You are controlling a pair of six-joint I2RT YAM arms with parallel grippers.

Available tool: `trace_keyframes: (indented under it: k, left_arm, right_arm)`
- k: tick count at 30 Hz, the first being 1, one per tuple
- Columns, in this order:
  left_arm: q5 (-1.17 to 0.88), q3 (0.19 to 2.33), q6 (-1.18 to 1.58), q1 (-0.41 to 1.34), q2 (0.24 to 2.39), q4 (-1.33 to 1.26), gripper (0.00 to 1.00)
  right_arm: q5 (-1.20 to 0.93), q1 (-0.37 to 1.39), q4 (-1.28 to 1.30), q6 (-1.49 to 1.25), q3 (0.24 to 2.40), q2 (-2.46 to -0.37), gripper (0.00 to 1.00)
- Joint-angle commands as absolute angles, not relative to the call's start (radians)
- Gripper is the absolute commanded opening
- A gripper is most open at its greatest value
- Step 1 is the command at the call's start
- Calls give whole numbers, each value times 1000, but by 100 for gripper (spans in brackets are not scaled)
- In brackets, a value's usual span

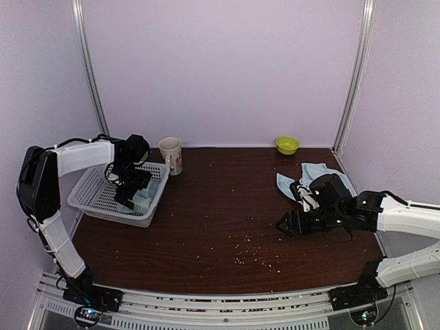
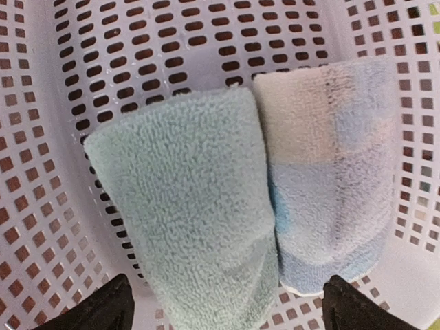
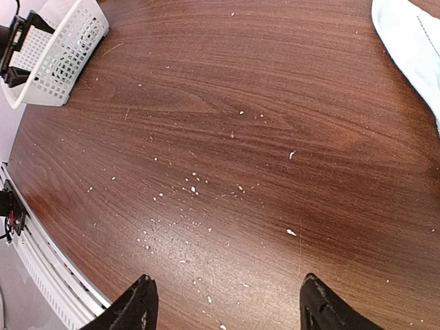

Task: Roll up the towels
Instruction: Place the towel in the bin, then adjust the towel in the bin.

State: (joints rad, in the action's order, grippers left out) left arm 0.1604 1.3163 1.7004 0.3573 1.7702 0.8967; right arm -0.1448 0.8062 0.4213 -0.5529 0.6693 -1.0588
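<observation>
Two rolled towels lie side by side in the white mesh basket (image 2: 137, 55): a pale mint green one (image 2: 189, 206) on the left and a light blue one (image 2: 330, 172) on the right. My left gripper (image 2: 227, 311) hangs open just above them, one fingertip (image 2: 103, 309) on either side of the green roll, the right one at the near end of the blue roll, and neither touching. From above, that gripper (image 1: 130, 192) sits inside the basket (image 1: 93, 196). Another light blue towel (image 1: 313, 175) lies crumpled at the table's right. My right gripper (image 1: 285, 225) hovers open over bare wood in front of it, with nothing between its fingers (image 3: 141, 302).
A patterned mug (image 1: 170, 155) stands just behind the basket. A small green bowl (image 1: 287, 144) sits at the back wall. White crumbs (image 1: 251, 254) are scattered over the middle of the dark wooden table. In the right wrist view the basket (image 3: 62, 62) is far left and the towel (image 3: 412, 48) top right.
</observation>
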Motion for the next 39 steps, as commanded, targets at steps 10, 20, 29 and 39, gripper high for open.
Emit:
trace_keyframes:
  k: [10,20,29,39]
  left_arm:
    - [231,1220,1657,360,1601,992,67]
    - [189,1239,1644,346,1681,985,0]
    - [146,1272,1628,340,1777,959,0]
    - [111,1297,1615,331,1849,863,0]
  right_arm:
    - [-172,800,382,-547,704,-1103,70]
    - [-162,799,392,-545,714,-1117,70]
    - [-155,797,404,-541,731,-1130,70]
    - [-147,791,420,-539,733,-1122,70]
